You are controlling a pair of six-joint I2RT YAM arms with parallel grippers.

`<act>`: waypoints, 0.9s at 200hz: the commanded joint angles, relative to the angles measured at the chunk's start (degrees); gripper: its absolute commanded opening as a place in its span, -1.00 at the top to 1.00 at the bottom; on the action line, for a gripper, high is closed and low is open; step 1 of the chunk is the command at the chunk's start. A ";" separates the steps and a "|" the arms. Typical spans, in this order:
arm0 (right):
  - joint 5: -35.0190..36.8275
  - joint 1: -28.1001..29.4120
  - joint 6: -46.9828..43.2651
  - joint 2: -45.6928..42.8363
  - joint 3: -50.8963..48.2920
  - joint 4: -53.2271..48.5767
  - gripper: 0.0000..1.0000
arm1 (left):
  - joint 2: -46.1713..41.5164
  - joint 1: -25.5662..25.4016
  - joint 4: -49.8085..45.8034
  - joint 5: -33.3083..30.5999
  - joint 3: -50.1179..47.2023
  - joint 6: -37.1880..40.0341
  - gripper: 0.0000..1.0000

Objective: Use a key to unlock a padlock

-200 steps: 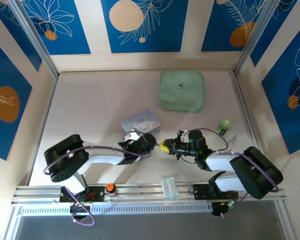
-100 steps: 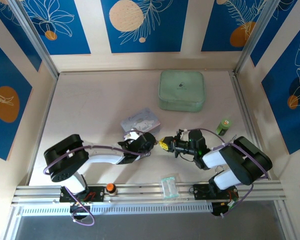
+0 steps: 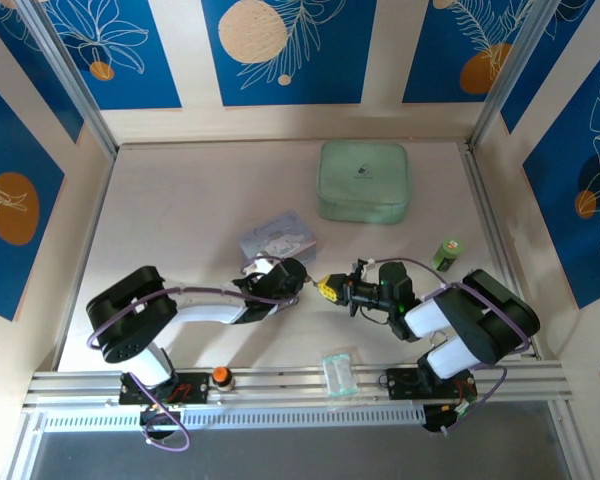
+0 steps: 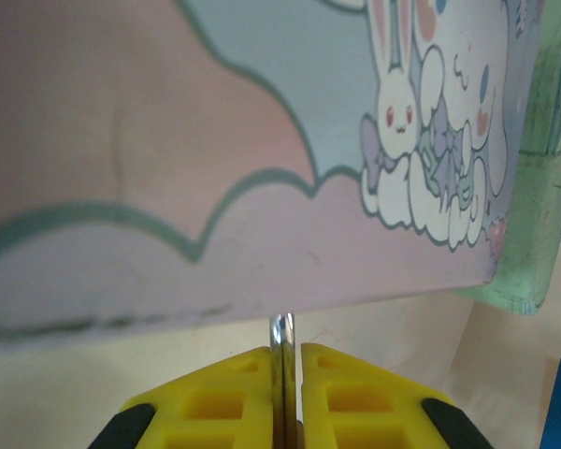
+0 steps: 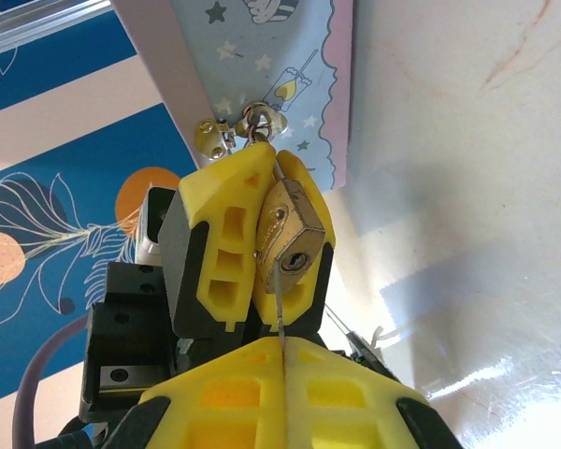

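Observation:
In the right wrist view the small brass padlock [image 5: 282, 234] is clamped between the left gripper's yellow fingers [image 5: 220, 234], its keyhole face turned toward me. My right gripper [image 5: 282, 344] is shut on the thin silvery key [image 5: 279, 304]. The key's tip touches the padlock's face just left of the keyhole. In the left wrist view the left gripper [image 4: 285, 351] pinches the padlock's silver shackle [image 4: 281, 332] just under the pastel cartoon box [image 4: 262, 140]. From above, the left gripper [image 3: 293, 283] and right gripper [image 3: 330, 290] meet tip to tip mid-table.
The pastel box [image 3: 278, 236] lies just behind the left gripper. A pale green zip case [image 3: 364, 180] sits farther back, a small green cylinder [image 3: 447, 250] at the right. A clear plastic bag [image 3: 338, 370] rests on the front rail.
The right arm's elbow has lifted and the right gripper has edged left toward the padlock. The left gripper and the box have shifted slightly away and left.

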 commanded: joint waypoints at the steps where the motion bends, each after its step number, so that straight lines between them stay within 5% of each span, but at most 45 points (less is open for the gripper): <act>1: -1.56 0.06 0.94 2.91 0.83 5.42 1.00 | -1.19 0.69 4.07 -0.64 -0.48 -0.82 1.00; 113: -0.50 -0.59 0.88 7.52 1.14 13.31 1.00 | -3.29 0.47 6.21 1.36 -1.67 -1.02 1.00; 180: -6.61 -2.83 1.06 14.17 4.30 13.49 1.00 | -3.93 0.47 11.47 4.94 -2.28 -0.02 1.00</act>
